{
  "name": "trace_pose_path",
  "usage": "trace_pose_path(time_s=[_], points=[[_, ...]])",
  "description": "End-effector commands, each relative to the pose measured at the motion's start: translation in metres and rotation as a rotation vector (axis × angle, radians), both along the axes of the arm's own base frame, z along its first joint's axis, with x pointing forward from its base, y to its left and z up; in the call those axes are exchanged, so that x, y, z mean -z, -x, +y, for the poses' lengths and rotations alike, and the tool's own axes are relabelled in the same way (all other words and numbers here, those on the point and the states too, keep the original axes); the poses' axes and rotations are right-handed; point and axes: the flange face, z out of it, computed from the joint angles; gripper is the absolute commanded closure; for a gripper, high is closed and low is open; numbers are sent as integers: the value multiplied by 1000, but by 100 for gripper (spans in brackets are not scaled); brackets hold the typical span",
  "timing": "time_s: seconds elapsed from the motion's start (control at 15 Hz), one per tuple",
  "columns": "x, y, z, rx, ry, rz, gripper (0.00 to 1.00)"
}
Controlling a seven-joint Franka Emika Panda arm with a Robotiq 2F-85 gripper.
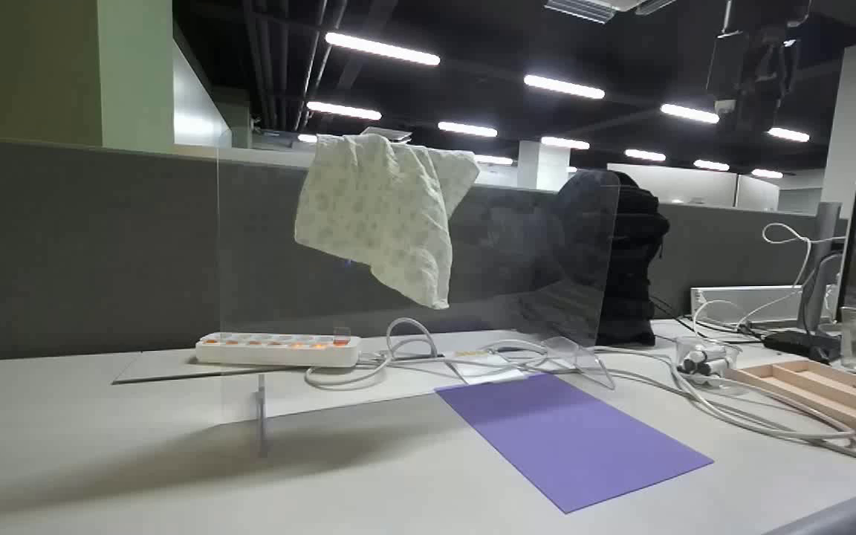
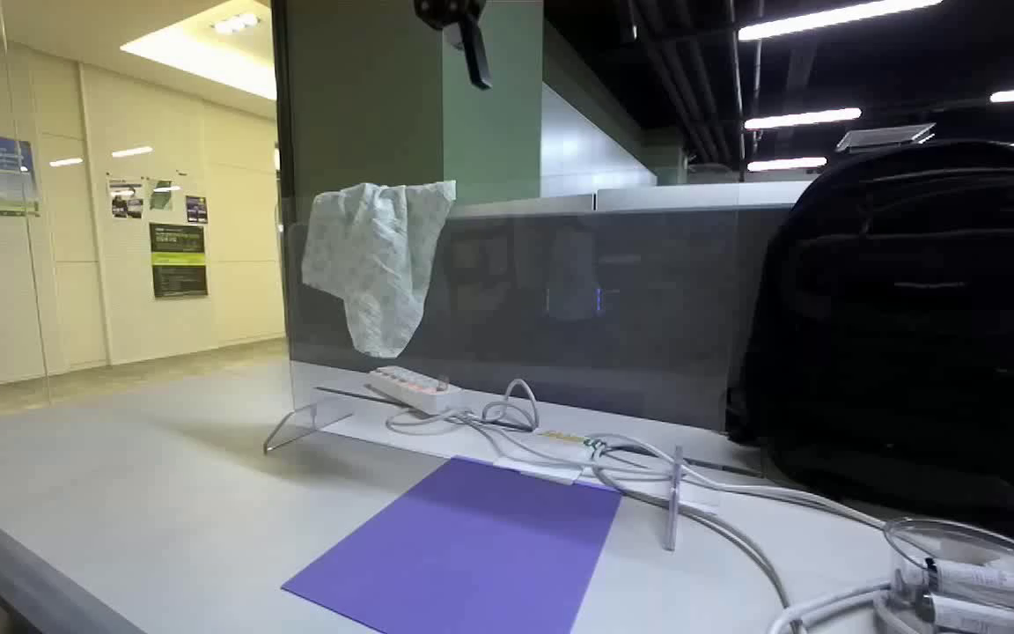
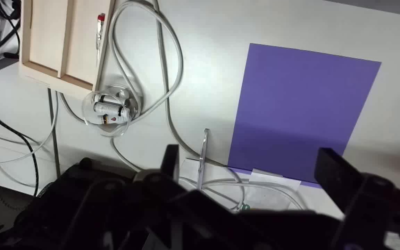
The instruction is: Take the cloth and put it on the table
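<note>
The cream speckled cloth (image 1: 380, 208) hangs in wrinkled folds at the top of a clear upright panel; it also shows in an exterior view (image 2: 375, 264). It appears draped over the panel's top edge, above the table. I cannot make it out in the wrist view. The white table (image 1: 64, 423) spreads below it in both exterior views (image 2: 137, 484) and in the wrist view (image 3: 207, 55). My gripper (image 3: 250, 158) is open, with nothing between its fingers. Part of it (image 2: 467, 40) shows at the top of an exterior view, higher than the cloth; the rest is cut off.
The clear panel (image 1: 532, 245) stands on feet on the table. A purple mat (image 1: 576, 438) lies in front. A power strip (image 1: 279, 349) and cables lie behind. A black backpack (image 2: 912, 335), a cup of vials (image 3: 111, 109) and a wooden tray (image 3: 47, 41) stand beside.
</note>
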Motion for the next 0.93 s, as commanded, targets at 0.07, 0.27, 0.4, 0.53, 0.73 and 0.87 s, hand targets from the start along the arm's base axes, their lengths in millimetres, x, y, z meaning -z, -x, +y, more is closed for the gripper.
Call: trace_pose_path(time_s=[0.07, 0.27, 0.4, 0.53, 0.73, 0.87], points=[[-1, 0, 0, 0, 0, -1, 0], [-2, 0, 0, 0, 1, -3, 0], [-2, 0, 0, 0, 1, -3, 0], [-2, 0, 0, 0, 1, -3, 0], [0, -9, 24, -34, -12, -15, 0], [2, -17, 51, -73, -25, -16, 0]])
